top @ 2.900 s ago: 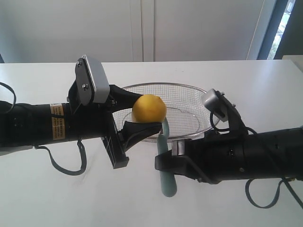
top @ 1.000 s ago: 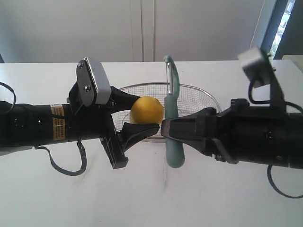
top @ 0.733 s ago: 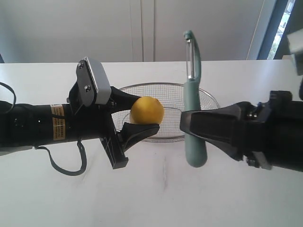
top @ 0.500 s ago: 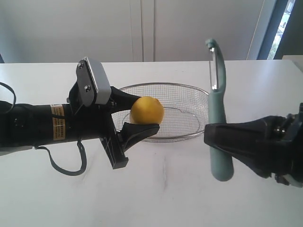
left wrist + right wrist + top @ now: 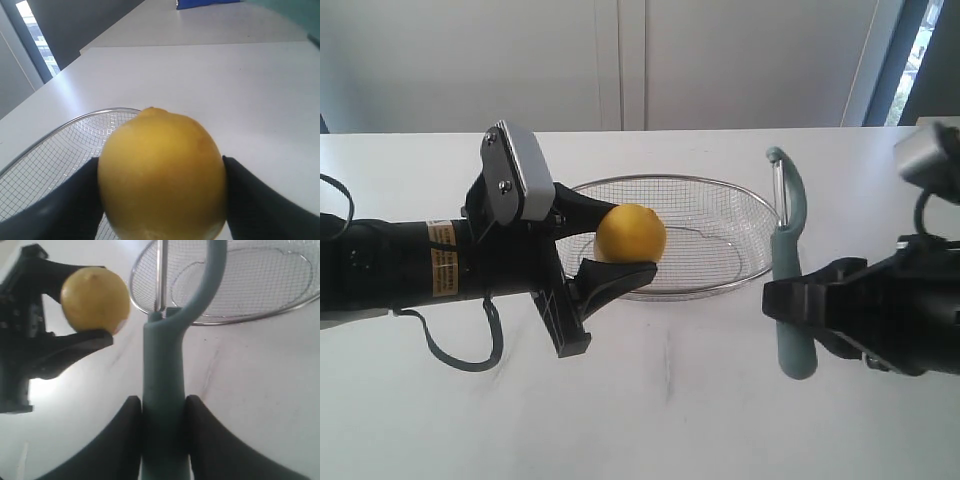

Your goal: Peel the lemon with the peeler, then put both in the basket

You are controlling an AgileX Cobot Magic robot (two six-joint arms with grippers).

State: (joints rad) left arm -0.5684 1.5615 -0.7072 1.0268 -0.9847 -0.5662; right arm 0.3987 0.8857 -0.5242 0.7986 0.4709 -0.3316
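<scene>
left end effector [image 5: 625, 238] clamped snug on lemon [image 5: 631, 233], mid-frame, overlapping left rim of wire mesh basket [image 5: 720, 186] sitting on white counter [image 5: 670, 400]. right end effector [image 5: 792, 305] squeezed tight on peeler [image 5: 789, 240] handle, blade end up, right of centre, well apart from lemon.

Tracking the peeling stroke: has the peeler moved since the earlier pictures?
Yes. The peeler has shifted rightward, from right beside the lemon to past the basket's right rim.

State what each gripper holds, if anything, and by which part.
Left gripper clamps the lemon across its sides; right gripper grips the peeler by its handle.
</scene>
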